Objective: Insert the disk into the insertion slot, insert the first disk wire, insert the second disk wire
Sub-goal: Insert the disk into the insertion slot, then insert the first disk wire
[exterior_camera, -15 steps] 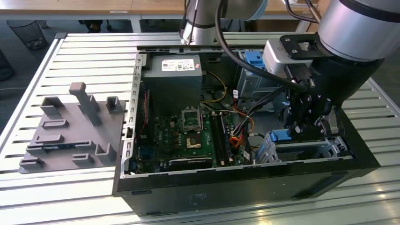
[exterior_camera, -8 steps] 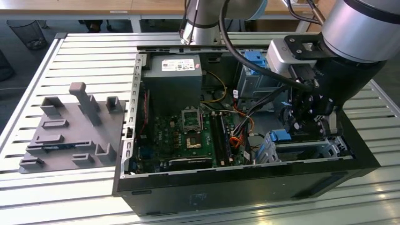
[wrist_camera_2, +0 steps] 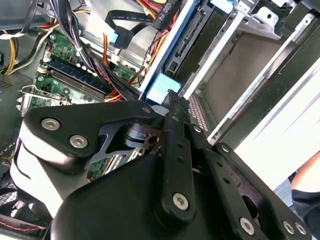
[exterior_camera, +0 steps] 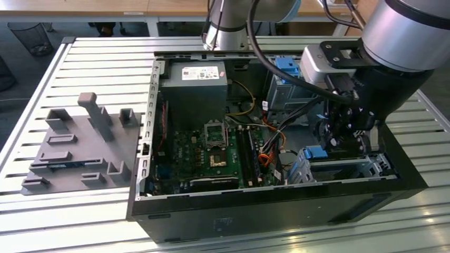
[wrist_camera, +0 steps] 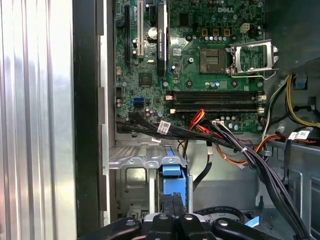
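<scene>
Inside the open computer case (exterior_camera: pixel 281 205), toward the exterior view's right, beside the green motherboard (wrist_camera: pixel 200 65): seated in the silver insertion slot (wrist_camera: pixel 131 172), the disk (wrist_camera: pixel 172 181), blue carrier end outward. Against that end, the gripper (wrist_camera: pixel 173 201), fingers pressed together.

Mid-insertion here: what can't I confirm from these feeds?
Disk: first wrist view, the tool covers its near end; seating depth unclear.
Insertion slot: exterior view, the arm hides its far part.
Disk wires: first wrist view, not separable within the cable bundle.
</scene>
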